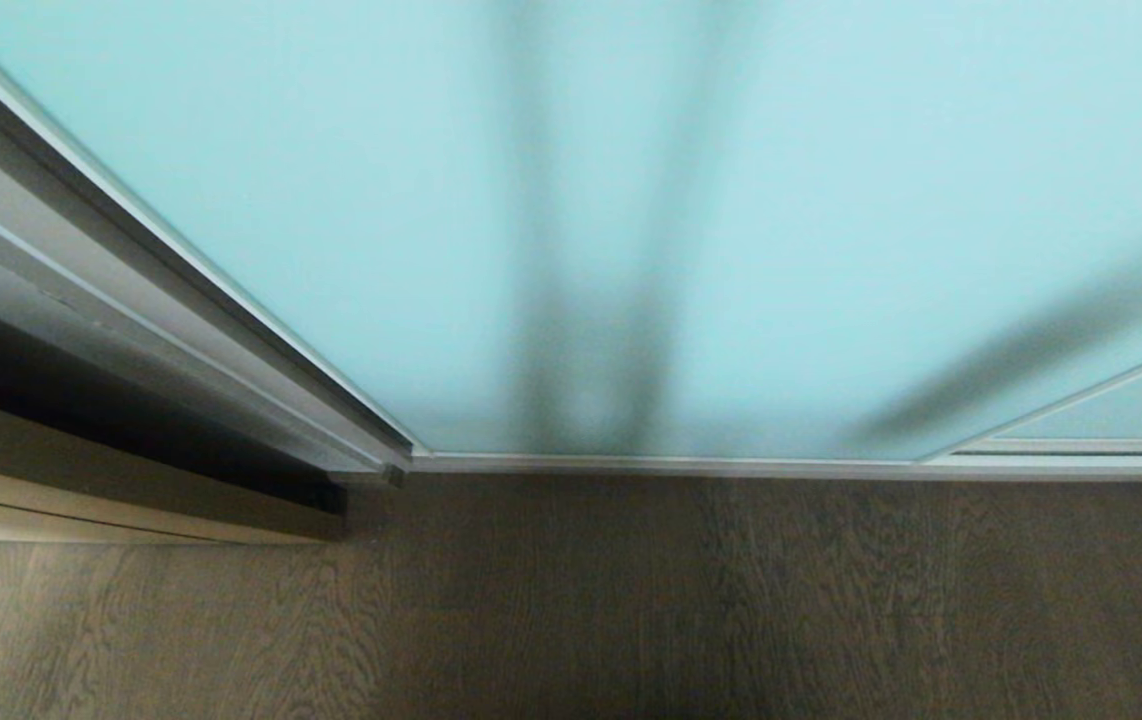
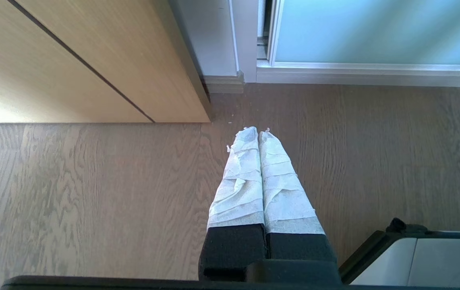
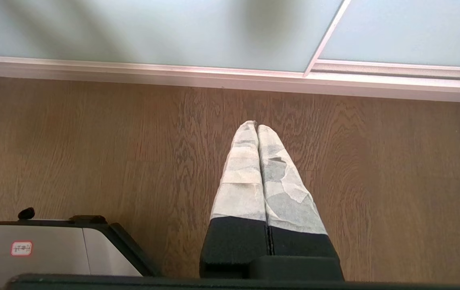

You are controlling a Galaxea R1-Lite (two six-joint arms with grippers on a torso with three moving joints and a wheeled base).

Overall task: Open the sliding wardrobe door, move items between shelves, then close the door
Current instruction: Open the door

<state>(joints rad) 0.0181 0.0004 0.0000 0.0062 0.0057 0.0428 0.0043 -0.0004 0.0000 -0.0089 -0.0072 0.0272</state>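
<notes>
The sliding wardrobe door (image 1: 731, 220), frosted aqua glass in a slim silver frame, stands closed directly ahead, its bottom rail meeting the wooden floor (image 1: 681, 600). A second glass panel (image 1: 1121, 410) overlaps at the right. Dark vertical smudges on the glass are probably shadows. The left end effector (image 2: 257, 131) hangs over the floor near a light wooden panel (image 2: 73, 60), fingers pressed together, holding nothing. The right end effector (image 3: 256, 124) likewise, tips touching, empty
</notes>
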